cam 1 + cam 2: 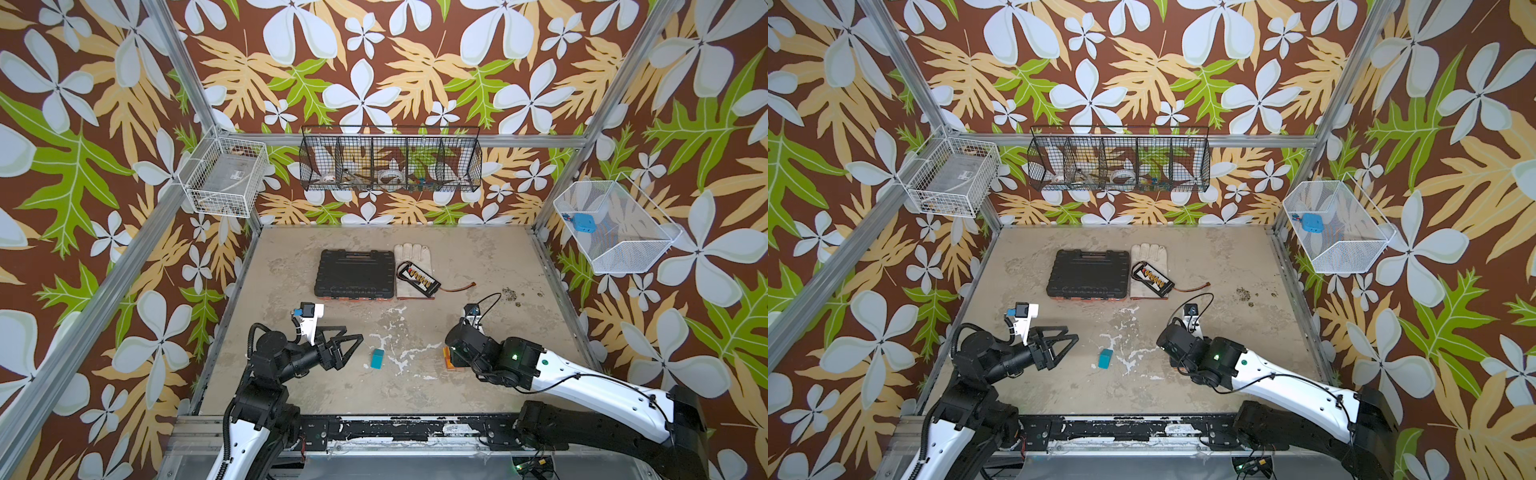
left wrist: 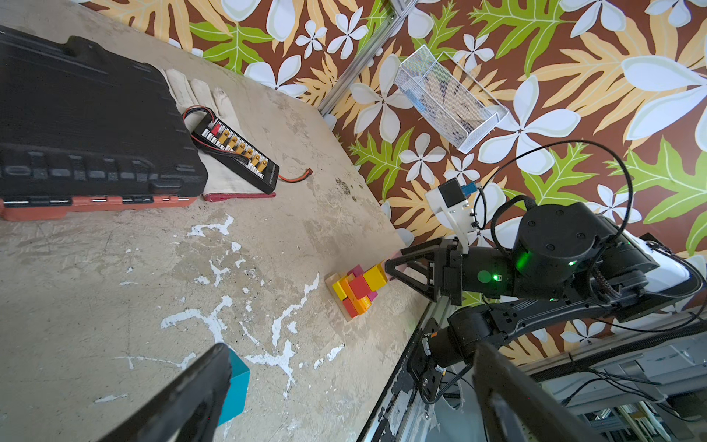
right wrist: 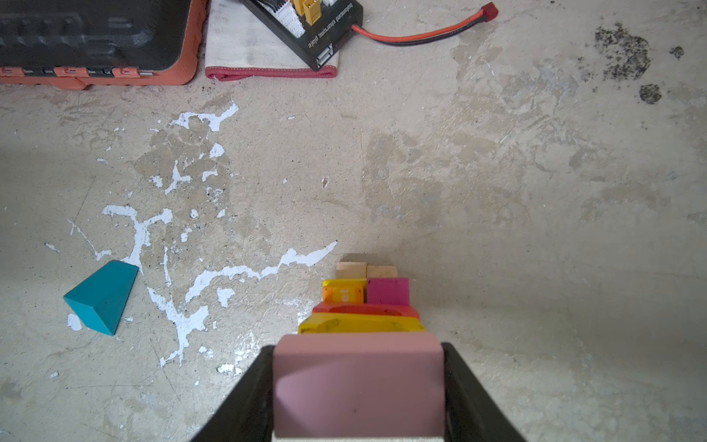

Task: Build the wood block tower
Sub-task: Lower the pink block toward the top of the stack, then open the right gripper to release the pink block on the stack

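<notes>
Pink block (image 3: pixel 359 382) sits pinched between the black fingers (image 3: pixel 248 398) of the right gripper (image 2: pixel 394 259), its broad side spanning from one finger to the other. It is directly above the yellow top layer of the tower (image 3: pixel 363 302); whether it touches that layer cannot be told. The tower stands upright on the table (image 1: pixel 457 257), right of centre toward the front: tan blocks at the base, then yellow, orange and magenta, then red, then yellow. In both top views the right arm covers nearly all of it, reaching in from the right front with the wrist bent down over the column. A teal block (image 1: pixel 377 358), wedge-shaped, lies alone on the table between the two grippers, its longer side running roughly toward the rear wall. The left gripper (image 1: pixel 354 333) hovers near that block, pointing toward it with jaws spread wide and nothing between them. At the back a closed black case (image 1: pixel 353 272) lies beside a glove (image 1: pixel 409 253) carrying a charging board (image 1: pixel 419 276). On the walls, a white wire basket (image 1: pixel 224 178) holds a pale box, a black wire basket (image 1: pixel 390 160) with several compartments holds tape rolls and small odds, and a white mesh basket (image 1: pixel 615 241) holds a blue item (image 1: pixel 579 222)
</notes>
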`<state>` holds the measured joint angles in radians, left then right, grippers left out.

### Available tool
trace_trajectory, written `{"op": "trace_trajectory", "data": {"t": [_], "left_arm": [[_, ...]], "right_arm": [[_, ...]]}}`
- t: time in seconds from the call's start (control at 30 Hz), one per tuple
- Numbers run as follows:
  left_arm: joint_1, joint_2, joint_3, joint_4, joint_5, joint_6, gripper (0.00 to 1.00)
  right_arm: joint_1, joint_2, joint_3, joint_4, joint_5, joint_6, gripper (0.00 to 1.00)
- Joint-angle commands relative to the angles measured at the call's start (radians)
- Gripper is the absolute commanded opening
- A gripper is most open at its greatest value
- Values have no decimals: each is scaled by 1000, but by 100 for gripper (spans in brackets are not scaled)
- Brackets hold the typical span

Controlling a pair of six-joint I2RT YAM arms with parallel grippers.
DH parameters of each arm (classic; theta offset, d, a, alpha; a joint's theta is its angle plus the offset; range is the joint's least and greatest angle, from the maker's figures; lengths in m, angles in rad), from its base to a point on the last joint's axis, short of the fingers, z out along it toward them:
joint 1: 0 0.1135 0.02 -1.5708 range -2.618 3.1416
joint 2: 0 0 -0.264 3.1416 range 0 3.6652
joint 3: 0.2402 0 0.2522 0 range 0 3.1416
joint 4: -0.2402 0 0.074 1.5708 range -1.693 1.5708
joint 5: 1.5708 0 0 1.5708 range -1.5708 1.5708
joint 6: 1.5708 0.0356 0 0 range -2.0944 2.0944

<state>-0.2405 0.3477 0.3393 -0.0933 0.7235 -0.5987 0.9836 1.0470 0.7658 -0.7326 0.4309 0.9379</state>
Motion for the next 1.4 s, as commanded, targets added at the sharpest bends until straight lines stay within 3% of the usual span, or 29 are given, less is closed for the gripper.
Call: {"op": "trace_trajectory", "data": {"t": [0.0,0.23,0.73,1.17,1.37], "left_arm": [[0,-1,-2,29,11,-1,100],[1,-1,-2,29,11,-1,100],[0,-3,-2,29,11,-3,100],[1,-1,-3,29,10,-3,100],[0,-1,-3,29,10,-3,100]], "right_arm": [[0,6,-1,8,20,-4,41],[-5,16,-3,15,19,-10,45],[-7,6,-3,10,19,-14,68],[-8,-22,19,-25,38,-31,76],[-7,-67,85,-54,57,-100,80]]}}
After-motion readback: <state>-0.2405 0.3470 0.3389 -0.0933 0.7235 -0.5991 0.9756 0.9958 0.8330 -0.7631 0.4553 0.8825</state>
